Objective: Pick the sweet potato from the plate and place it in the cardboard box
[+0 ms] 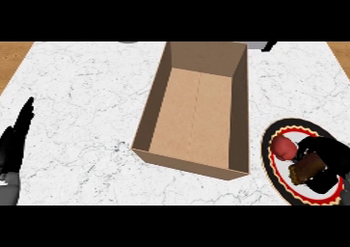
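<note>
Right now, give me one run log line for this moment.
right hand over plate, curled on sweet potato | cardboard box open | left hand resting

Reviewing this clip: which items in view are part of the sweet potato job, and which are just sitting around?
Part of the job:
sweet potato, on the plate
plate
cardboard box, open, nothing in it
right hand, over the plate by the sweet potato

Not involved:
left hand, open, resting at the left edge
counter
</note>
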